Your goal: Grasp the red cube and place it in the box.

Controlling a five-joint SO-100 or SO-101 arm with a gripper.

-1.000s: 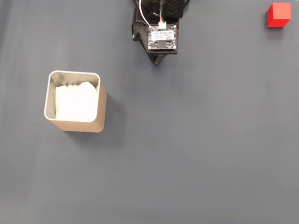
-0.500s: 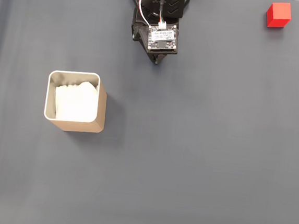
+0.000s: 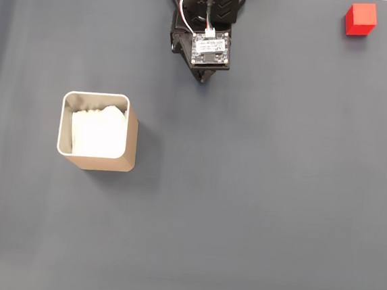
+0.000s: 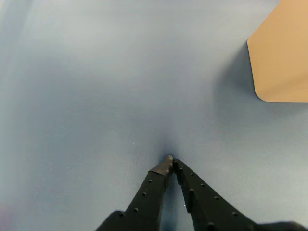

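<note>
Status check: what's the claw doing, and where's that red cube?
Gripper shut, empty, tips at the mat. Cube far right at the top edge, untouched. Box at left, no cube inside. Nothing in the way.

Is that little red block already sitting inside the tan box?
No, in the fixed view the red cube lies on the grey table at the top right corner, far from the box at the left.

Arm (image 3: 205,24) folded at top edge, fingers (image 4: 163,169) closed together.
</note>
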